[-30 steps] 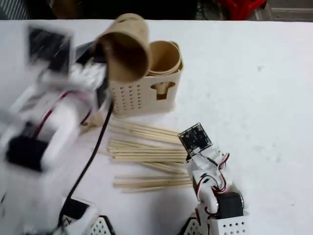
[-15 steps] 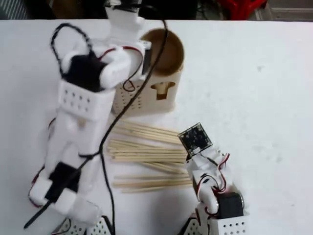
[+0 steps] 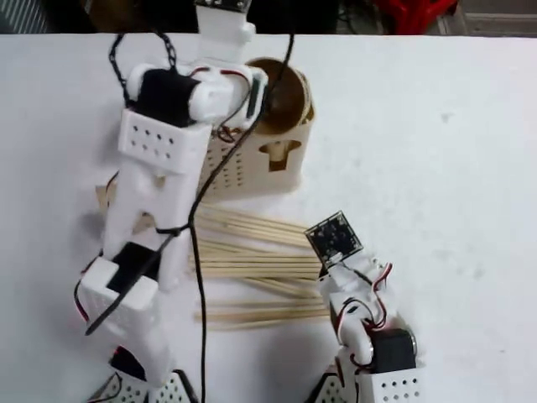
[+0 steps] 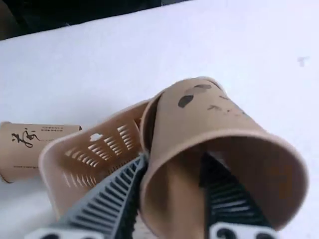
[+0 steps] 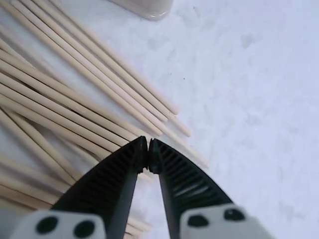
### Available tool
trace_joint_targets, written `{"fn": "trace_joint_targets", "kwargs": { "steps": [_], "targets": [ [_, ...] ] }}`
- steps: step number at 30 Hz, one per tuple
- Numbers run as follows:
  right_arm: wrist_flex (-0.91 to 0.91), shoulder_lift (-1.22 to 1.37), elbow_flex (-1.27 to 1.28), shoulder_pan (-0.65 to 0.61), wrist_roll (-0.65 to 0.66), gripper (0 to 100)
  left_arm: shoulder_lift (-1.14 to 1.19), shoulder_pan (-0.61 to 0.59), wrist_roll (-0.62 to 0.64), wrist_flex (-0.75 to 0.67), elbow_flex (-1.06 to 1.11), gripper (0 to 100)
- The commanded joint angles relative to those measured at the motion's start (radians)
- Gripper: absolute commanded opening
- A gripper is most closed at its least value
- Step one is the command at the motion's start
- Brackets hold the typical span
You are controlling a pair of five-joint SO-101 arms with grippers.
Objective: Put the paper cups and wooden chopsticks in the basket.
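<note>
Left gripper [image 4: 174, 167] grasps cup [image 4: 219, 124] by its wall, tilted at basket [image 3: 281, 168] mouth, upper centre of high view; right gripper [image 5: 148, 147] clenched empty over chopsticks [image 3: 252, 267], long axes left-right, centre frame.

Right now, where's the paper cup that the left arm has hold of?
In the left wrist view the paper cup hangs tilted in the left gripper, one finger inside its mouth, over the right end of the basket's mouth.
</note>
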Motion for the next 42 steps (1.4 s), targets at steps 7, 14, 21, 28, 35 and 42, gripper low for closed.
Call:
{"fn": "trace_joint_targets", "kwargs": {
  "steps": [7,14,21,28,35,42],
  "targets": [
    [-0.022,-0.005,-0.005,0.004,0.006,1.7,-0.002,-0.027,-0.123,-0.218,-0.057,20],
    [-0.022,-0.005,-0.005,0.004,0.005,1.7,-0.004,-0.033,-0.141,-0.407,0.086,20],
    [-0.022,-0.005,-0.005,0.004,0.005,1.7,0.059,-0.039,-0.141,-0.385,0.089,20],
    [-0.022,-0.005,-0.005,0.004,0.005,1.7,0.2,-0.053,-0.141,-0.287,0.081,20],
    [-0.022,-0.005,-0.005,0.004,0.005,1.7,0.226,-0.051,-0.161,-0.279,-0.008,20],
    [-0.022,-0.005,-0.005,0.004,0.005,1.7,0.226,-0.064,-0.255,-0.064,-0.362,20]
  ]
}}
